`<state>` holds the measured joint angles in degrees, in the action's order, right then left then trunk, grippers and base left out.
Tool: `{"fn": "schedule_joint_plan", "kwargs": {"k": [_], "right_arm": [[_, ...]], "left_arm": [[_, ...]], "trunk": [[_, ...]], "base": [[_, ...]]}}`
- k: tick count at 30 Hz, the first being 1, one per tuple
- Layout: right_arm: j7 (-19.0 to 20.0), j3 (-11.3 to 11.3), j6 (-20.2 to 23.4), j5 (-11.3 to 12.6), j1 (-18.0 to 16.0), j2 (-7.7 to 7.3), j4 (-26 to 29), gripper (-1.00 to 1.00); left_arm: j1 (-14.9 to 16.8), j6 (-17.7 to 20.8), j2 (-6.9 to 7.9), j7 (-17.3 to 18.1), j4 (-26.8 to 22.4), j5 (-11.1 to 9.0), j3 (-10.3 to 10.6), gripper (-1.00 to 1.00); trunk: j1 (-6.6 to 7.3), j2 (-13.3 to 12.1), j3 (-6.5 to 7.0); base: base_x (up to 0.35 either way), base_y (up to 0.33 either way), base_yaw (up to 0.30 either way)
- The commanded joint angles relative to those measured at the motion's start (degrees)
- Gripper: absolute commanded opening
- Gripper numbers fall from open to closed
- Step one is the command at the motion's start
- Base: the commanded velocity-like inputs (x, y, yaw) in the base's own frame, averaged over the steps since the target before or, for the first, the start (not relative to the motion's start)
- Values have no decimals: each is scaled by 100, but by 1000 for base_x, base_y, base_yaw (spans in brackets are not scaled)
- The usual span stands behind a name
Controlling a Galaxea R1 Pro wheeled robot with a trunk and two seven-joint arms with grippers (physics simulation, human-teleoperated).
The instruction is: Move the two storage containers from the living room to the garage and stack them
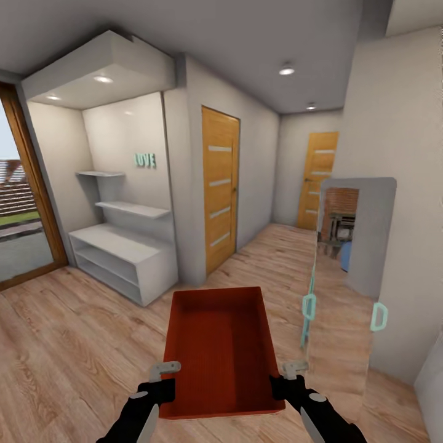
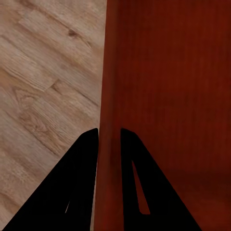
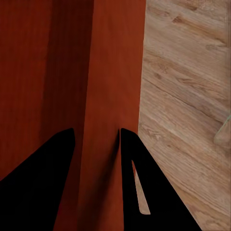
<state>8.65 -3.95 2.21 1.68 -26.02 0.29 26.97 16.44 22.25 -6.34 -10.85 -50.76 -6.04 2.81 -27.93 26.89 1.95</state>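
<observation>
One orange-red storage container (image 1: 218, 351) rides between both arms, carried above the light wood plank floor (image 1: 74, 344) in a hallway. The left end effector (image 2: 109, 137) is clamped on its left wall, the right end effector (image 3: 96, 137) clamped on the opposite wall. Judging by the plank floor, this is mid-transit: no garage yet, nothing placed, and the stacking all remains.

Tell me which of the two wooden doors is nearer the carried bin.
The nearer wooden door is on the left wall beside the white shelving unit. The other door stands at the hallway's far end, beyond the storage container.
</observation>
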Motion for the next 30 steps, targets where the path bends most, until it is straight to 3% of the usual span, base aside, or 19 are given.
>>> {"fn": "schedule_joint_plan", "kwargs": {"k": [1, 11, 30], "right_arm": [[278, 43, 25, 52, 0, 23, 1, -100], [278, 43, 25, 52, -1, 23, 0, -100], [278, 43, 25, 52, 0, 23, 1, -100]], "left_arm": [[0, -2, 1, -84, -22, 164, -26, -100], [0, -2, 1, -84, -22, 164, -26, -100], [0, -2, 1, -84, -22, 164, -26, -100]], "trunk": [[-5, 4, -2], [-5, 4, -2], [-5, 4, -2]], "base": [[321, 153, -216], [321, 155, -247], [321, 159, -51]]}}
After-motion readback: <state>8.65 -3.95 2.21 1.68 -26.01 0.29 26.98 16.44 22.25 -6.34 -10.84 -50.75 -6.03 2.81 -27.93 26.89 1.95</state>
